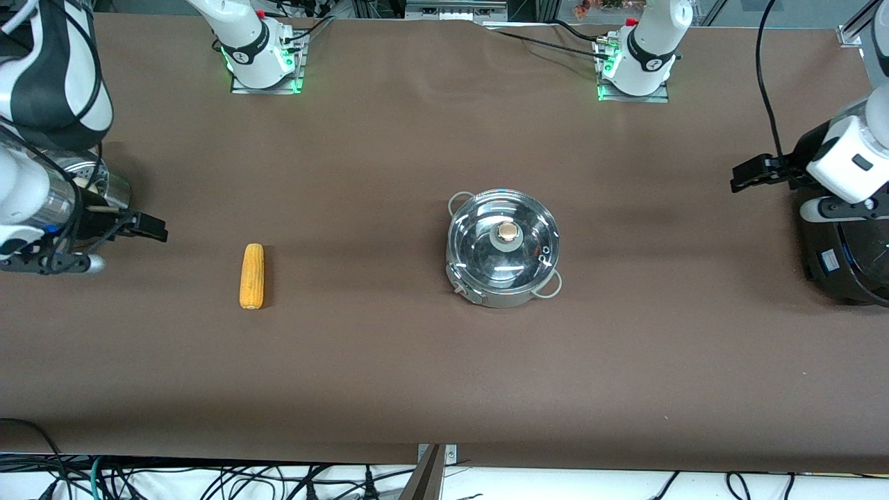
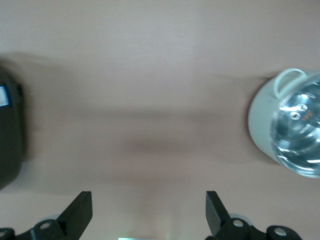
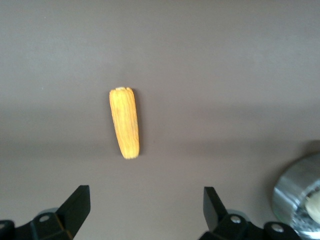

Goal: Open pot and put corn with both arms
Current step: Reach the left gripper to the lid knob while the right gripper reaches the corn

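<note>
One lidded shiny steel pot [image 1: 503, 248] and one yellow corn cob [image 1: 251, 275] lie well apart on brown desk [image 1: 389, 361]. Black rice cooker [image 1: 844, 257] under left gripper [image 2: 149, 212], perforated steel steamer [image 1: 97, 182] beside right gripper [image 3: 146, 210]; both fingers wide, empty.

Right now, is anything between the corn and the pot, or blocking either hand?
Only the glass lid still closes the pot. Bare table lies between it and the corn. The open right hand near the corn and open left hand have clear paths.

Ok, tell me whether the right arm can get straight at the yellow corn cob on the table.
Probably yes. The yellow corn cob lies alone on bare brown cloth, and the right gripper hovers beside it with jaws open, nothing between them.
</note>
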You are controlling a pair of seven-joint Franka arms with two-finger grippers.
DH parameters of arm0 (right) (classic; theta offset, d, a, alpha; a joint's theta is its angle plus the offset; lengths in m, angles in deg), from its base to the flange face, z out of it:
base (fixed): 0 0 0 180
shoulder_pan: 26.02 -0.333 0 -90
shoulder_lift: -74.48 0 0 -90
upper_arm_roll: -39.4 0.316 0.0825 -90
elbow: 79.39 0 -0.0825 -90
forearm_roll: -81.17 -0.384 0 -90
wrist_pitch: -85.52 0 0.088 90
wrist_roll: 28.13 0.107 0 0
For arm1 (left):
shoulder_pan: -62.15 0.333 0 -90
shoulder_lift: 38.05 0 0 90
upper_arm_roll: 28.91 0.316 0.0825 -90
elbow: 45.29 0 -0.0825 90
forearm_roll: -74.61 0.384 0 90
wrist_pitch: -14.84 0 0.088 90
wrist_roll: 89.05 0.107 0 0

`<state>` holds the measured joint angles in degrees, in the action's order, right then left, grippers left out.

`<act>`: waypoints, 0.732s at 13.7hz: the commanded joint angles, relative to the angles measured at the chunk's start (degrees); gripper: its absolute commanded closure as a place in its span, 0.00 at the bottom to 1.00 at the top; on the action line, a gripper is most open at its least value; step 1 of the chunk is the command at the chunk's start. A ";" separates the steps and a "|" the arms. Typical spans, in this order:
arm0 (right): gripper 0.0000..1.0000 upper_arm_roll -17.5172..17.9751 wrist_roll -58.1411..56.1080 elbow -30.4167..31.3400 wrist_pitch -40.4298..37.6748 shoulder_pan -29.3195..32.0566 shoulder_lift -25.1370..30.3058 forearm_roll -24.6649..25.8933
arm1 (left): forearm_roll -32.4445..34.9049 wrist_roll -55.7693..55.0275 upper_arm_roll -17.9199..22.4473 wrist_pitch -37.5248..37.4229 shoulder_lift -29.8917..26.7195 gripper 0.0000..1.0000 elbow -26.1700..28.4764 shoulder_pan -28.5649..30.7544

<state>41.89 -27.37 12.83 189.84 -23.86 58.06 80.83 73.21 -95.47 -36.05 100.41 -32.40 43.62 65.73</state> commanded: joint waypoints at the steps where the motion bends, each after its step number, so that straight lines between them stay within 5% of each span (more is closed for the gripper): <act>1: 0.00 0.50 0.47 -1.35 4.56 -1.54 -4.84 -1.07 | -2.73 -4.26 -2.08 0.82 -0.57 0.00 1.35 -0.94; 5: 0.00 0.50 0.65 -1.17 9.22 -3.04 -10.38 -1.41 | -2.91 -11.14 -8.23 4.41 1.98 0.00 1.44 -3.31; 10: 0.00 0.50 0.56 -0.91 16.95 -3.74 -16.09 -3.00 | -4.75 -23.26 -9.82 14.43 9.01 0.00 1.35 -10.51</act>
<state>42.34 -26.79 12.82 204.38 -27.26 44.19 78.97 69.68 -115.02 -45.70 111.74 -25.96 45.38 57.24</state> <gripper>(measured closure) 0.000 0.000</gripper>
